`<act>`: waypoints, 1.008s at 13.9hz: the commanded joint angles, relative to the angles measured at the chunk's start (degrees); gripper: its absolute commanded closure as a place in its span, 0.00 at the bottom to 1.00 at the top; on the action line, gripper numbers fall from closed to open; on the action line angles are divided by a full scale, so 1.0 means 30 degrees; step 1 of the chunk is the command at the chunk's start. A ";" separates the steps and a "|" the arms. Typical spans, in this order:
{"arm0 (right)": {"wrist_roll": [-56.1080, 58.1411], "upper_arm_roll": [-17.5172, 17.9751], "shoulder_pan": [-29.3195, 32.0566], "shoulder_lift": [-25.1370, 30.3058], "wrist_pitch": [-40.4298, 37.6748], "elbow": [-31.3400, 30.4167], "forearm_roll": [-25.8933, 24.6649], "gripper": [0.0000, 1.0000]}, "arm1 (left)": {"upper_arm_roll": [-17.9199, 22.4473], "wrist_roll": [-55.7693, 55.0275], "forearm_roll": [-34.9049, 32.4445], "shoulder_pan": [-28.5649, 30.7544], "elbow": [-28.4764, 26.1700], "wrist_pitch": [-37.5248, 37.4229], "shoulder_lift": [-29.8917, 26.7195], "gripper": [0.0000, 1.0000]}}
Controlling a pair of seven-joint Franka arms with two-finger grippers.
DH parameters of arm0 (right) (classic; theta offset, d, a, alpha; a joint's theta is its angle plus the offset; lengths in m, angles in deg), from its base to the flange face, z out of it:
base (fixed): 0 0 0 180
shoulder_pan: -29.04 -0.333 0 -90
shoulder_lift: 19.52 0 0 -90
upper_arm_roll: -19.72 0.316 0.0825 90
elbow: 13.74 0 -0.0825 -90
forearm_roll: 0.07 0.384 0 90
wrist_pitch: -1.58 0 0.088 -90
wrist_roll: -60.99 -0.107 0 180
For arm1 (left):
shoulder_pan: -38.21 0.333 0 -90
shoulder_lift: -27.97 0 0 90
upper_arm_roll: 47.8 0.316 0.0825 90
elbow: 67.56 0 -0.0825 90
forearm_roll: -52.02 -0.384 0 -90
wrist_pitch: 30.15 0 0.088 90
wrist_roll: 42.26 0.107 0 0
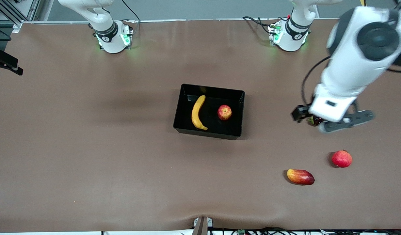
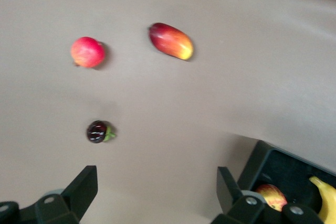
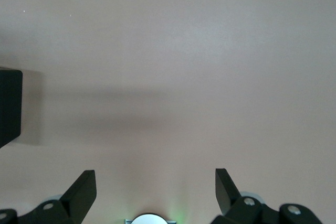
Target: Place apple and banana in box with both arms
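The black box (image 1: 209, 134) stands mid-table. The yellow banana (image 1: 197, 113) and the red, yellow-streaked apple (image 1: 224, 112) lie side by side in it. My left gripper (image 1: 337, 122) hangs over the small dark fruit toward the left arm's end, away from the box. In the left wrist view it (image 2: 156, 182) is open and empty, with a corner of the box (image 2: 262, 157), the apple (image 2: 272, 195) and the banana (image 2: 325, 199) at the edge. My right gripper (image 3: 156, 182) is open and empty over bare table by its base; it is at the left edge of the front view.
A plain red round fruit (image 1: 342, 159) and a red-yellow mango (image 1: 300, 177) lie nearer the front camera, toward the left arm's end; both show in the left wrist view (image 2: 87, 52) (image 2: 171, 41). A small dark fruit (image 2: 98, 131) lies under the left hand.
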 commanded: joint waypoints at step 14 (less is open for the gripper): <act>0.0215 0.0227 0.0225 0.0030 -0.0046 0.0118 0.0193 0.00 | 0.6557 0.8412 0.3842 -0.1351 -0.7854 -0.0835 -0.9083 0.00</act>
